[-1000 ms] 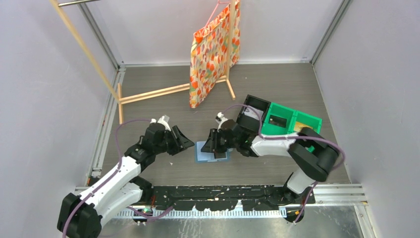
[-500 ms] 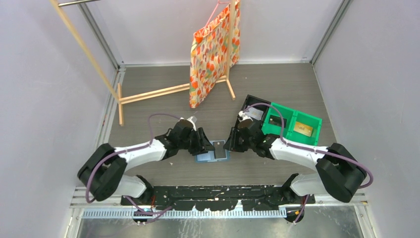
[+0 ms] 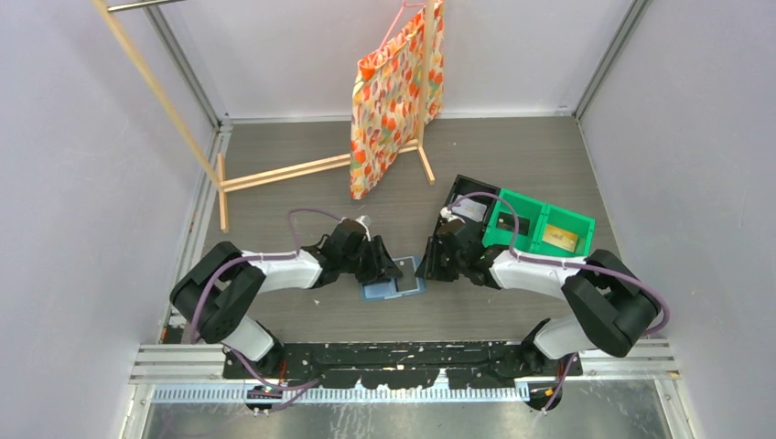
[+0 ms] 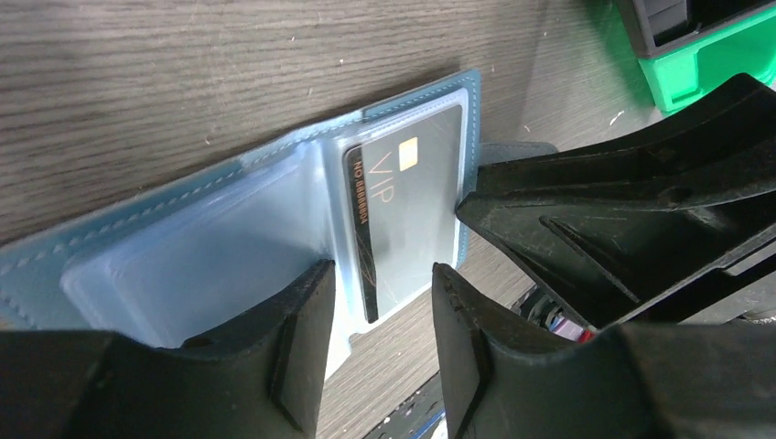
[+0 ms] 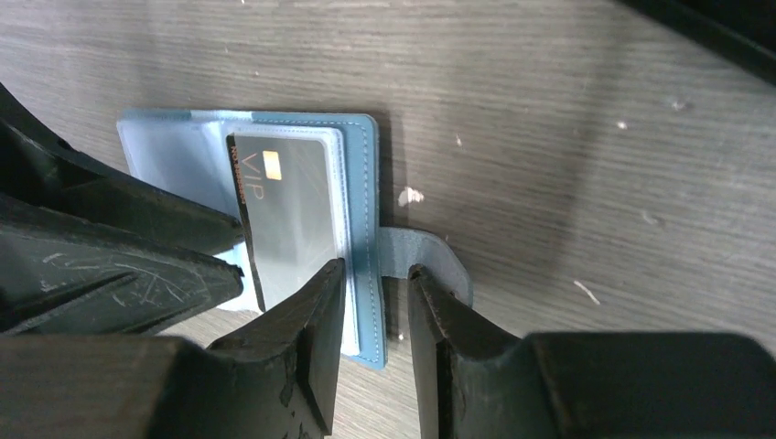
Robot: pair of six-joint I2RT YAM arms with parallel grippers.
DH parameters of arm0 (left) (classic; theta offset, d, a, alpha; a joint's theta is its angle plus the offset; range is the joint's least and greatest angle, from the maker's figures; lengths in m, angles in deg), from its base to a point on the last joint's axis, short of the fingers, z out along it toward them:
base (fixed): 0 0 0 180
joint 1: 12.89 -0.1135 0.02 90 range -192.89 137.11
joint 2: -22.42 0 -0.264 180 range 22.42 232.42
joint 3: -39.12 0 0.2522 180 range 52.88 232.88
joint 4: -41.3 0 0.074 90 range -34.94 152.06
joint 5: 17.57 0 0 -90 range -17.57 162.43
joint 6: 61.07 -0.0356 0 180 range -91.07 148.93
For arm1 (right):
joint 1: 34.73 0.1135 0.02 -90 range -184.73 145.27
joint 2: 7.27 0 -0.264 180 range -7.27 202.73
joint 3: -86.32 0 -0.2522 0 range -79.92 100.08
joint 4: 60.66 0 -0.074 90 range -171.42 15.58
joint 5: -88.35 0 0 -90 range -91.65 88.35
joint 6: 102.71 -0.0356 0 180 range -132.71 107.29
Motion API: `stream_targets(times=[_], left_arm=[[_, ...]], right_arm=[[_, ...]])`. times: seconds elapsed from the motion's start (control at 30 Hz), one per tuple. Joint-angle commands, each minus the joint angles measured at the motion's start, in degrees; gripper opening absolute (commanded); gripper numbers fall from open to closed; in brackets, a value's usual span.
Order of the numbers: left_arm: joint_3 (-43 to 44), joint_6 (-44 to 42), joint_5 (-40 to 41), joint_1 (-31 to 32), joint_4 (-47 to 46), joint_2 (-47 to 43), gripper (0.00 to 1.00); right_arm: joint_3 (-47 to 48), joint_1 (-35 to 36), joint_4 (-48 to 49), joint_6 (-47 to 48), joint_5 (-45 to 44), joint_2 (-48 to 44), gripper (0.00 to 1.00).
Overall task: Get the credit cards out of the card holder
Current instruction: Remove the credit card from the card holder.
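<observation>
The teal-blue card holder lies open on the table between my two grippers. In the left wrist view its pale translucent sleeves are spread, and one sleeve holds a dark VIP credit card. My left gripper is open, its jaws straddling the near edge of that sleeve. My right gripper is open with a narrow gap, its jaws straddling the right edge of the card holder beside its closure tab. A tan-yellow card lies in the green bin.
The green bin and a black bin with a whitish card stand just right of the right gripper. A wooden rack with a patterned bag stands at the back.
My left gripper has moved right to the card holder's left side. My right gripper has pulled back from over the card holder to its right edge. The card holder has turned slightly.
</observation>
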Motion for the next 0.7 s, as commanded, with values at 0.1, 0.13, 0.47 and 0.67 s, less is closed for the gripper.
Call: stream_targets(times=[0.1, 0.13, 0.47, 0.67], left_arm=[[0.89, -0.66, -0.29, 0.25, -3.26, 2.89, 0.41], [0.74, -0.53, -0.4, 0.25, -3.78, 3.02, 0.4], [-4.38, 4.55, 1.57, 0.25, -13.63, 2.42, 0.28], [-9.37, 7.2, 4.2, 0.25, -20.99, -0.66, 0.25]], right_arm=[[-1.67, -0.5, 8.38, -1.21, 3.55, 4.64, 0.36], [-1.83, -0.5, 9.13, -1.51, 4.06, 4.95, 0.36], [-2.83, -0.62, 11.34, -2.62, 5.13, 7.09, 0.32], [-3.88, -0.55, 12.51, -3.44, 5.54, 7.74, 0.31]])
